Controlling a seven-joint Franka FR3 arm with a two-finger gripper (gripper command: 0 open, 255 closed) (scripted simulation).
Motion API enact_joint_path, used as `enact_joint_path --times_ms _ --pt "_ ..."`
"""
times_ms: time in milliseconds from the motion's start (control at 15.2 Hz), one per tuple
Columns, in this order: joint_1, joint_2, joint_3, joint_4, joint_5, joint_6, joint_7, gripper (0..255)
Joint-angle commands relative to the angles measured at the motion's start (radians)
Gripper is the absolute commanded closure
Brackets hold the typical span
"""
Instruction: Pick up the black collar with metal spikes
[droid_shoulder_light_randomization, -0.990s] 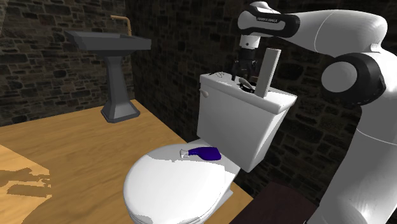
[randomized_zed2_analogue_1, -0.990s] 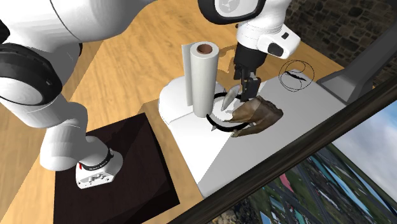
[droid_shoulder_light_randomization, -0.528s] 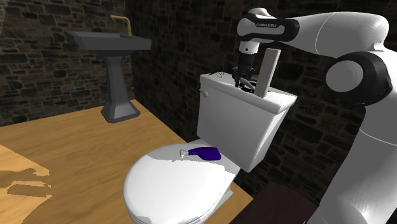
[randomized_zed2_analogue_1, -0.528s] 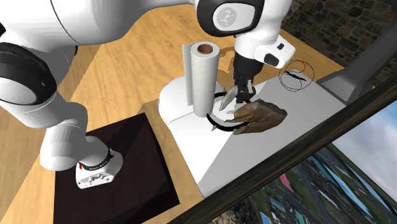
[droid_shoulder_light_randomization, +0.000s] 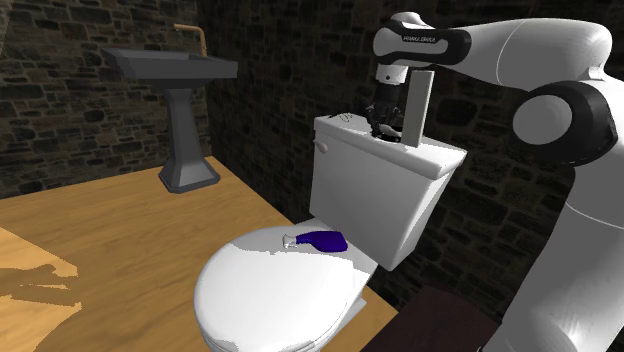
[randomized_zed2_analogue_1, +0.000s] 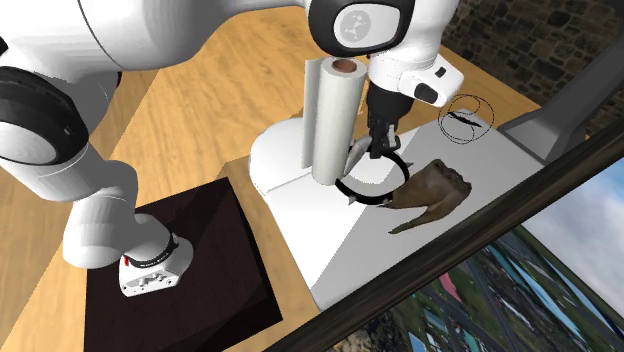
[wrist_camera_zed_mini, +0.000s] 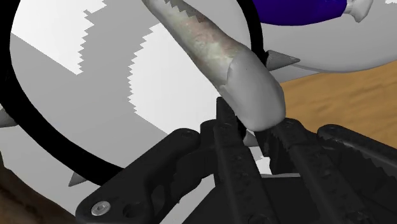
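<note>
Going across the shoulder view: a grey pedestal sink (droid_shoulder_light_randomization: 172, 68) sits way over at 9 o'clock, then there's the white toilet (droid_shoulder_light_randomization: 280, 295) with a small blue-purple thing (droid_shoulder_light_randomization: 322, 240) lying on the seat lid just in front of the tank (droid_shoulder_light_randomization: 375, 195). The hand (droid_shoulder_light_randomization: 383, 122) is down on top of the tank, and an upright roll (droid_shoulder_light_randomization: 417, 105) stands right at its 3 o'clock. In the second exterior view the dark stand (randomized_zed2_analogue_1: 200, 250) is at 8 o'clock from the tank top and the roll comes next. The black collar (randomized_zed2_analogue_1: 362, 202) is over the tank lid at the roll's 4 o'clock, just beside it. It's a black ring with silvery spikes sticking outward. The hand is clenched on the ring at about its 12 o'clock. The wrist view backs that up: the two black fingers (wrist_camera_zed_mini: 222, 137) are pinched in on the band, with the fat grey end of a separate long thing right at them. I can't tell if the ring is flat on the lid or just off it. A brown lumpy thing (randomized_zed2_analogue_1: 432, 195) lies at the collar's 3 o'clock, and a thin wire loop (randomized_zed2_analogue_1: 462, 118) sits at about 1 o'clock, near the lid's far end.
</note>
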Motion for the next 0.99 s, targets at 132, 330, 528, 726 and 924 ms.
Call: enact_joint_path --times_ms 132,330,528,726,924 --pt "0.000 0.018 0.001 0.059 0.004 -0.045 -0.001 255" --pt "-0.002 0.036 0.000 0.124 0.006 -0.093 -0.002 255" --pt "-0.005 0.058 -0.001 0.197 0.010 -0.144 -0.003 255" --pt "-0.009 0.086 -0.002 0.279 0.014 -0.199 -0.004 255" --pt "-0.014 0.121 -0.003 0.374 0.019 -0.259 -0.006 255"
